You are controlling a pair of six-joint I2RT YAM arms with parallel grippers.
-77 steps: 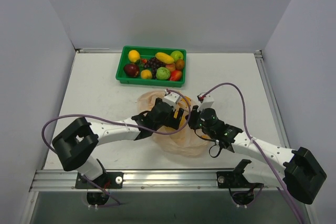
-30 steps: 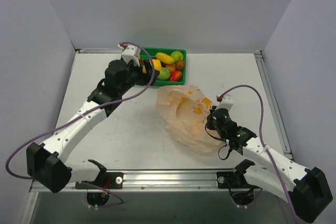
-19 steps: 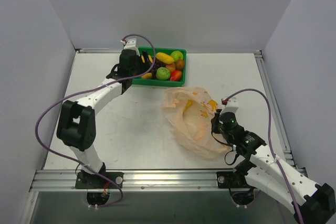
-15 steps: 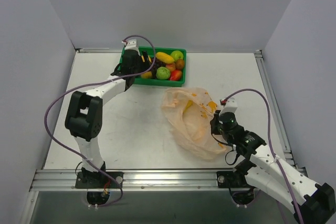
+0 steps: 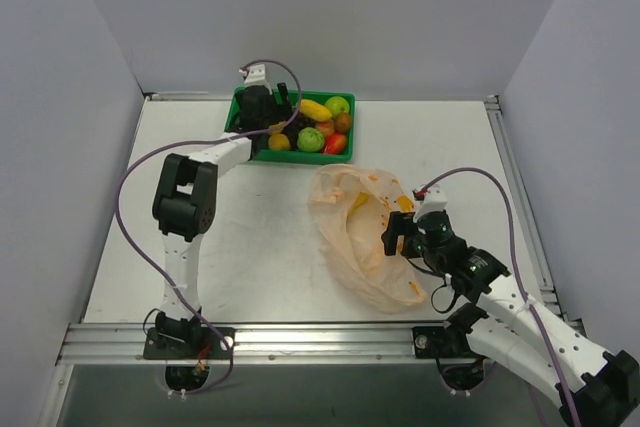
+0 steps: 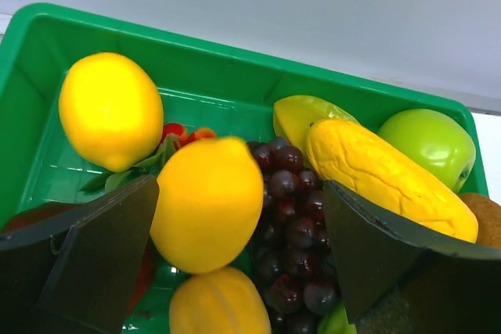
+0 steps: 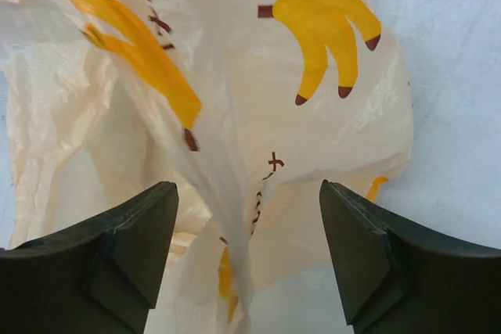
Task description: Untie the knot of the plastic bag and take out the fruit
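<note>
The peach plastic bag (image 5: 358, 232) with banana prints lies crumpled at centre right; no knot shows on it. My right gripper (image 5: 392, 242) stands open at the bag's right side. In the right wrist view a loose fold of the plastic bag (image 7: 227, 170) hangs between the spread fingers of that gripper (image 7: 246, 193), unpinched. My left gripper (image 5: 262, 119) hovers open over the green tray (image 5: 290, 156). In the left wrist view a yellow fruit (image 6: 207, 202) sits between its wide fingers (image 6: 102, 256) and rests on other fruit, with a clear gap to the right finger.
The tray (image 6: 196, 44) holds a lemon (image 6: 109, 111), a long yellow fruit (image 6: 383, 177), a green apple (image 6: 430, 142), dark grapes (image 6: 293, 224) and another yellow fruit (image 6: 219, 303). A grey wall rises right behind the tray. Purple cables loop off both arms.
My left arm carried a yellow fruit to the tray and opened over it. My right gripper shifted slightly right, then let go of the bag's edge and opened.
</note>
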